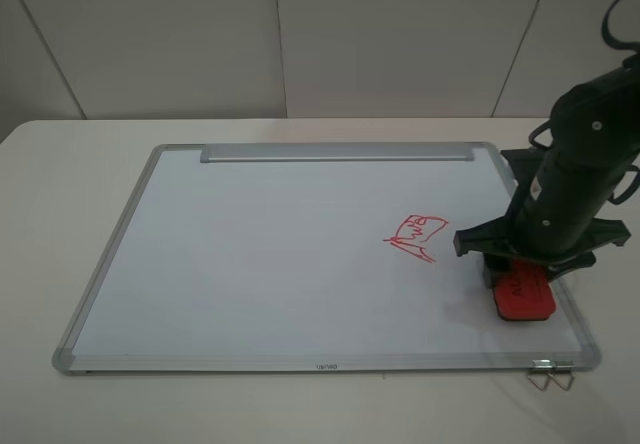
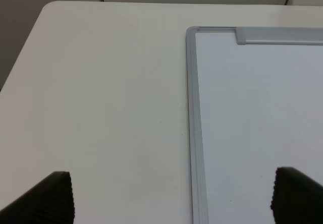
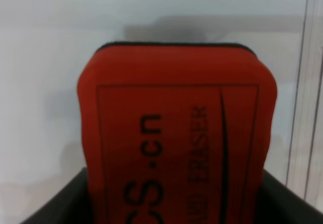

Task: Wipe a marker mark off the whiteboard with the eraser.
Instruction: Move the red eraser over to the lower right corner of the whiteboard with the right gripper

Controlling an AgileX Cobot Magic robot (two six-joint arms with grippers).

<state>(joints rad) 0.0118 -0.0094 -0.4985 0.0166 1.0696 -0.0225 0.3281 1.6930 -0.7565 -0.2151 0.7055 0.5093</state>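
- High view: my right gripper (image 1: 520,267) is clamped on the eraser (image 1: 525,299), which is just above the whiteboard (image 1: 250,254) near its 4 o'clock corner. A boxy red scribble (image 1: 415,237) lies at the eraser's 10 o'clock. No round-faced marker mark shows (wiped or covered, I cannot tell). The frame print is unreadable.
- Left wrist: my left gripper (image 2: 176,199) is spread wide and empty.
- Right wrist: the eraser (image 3: 176,143) reads ".cn" and "ERASER".
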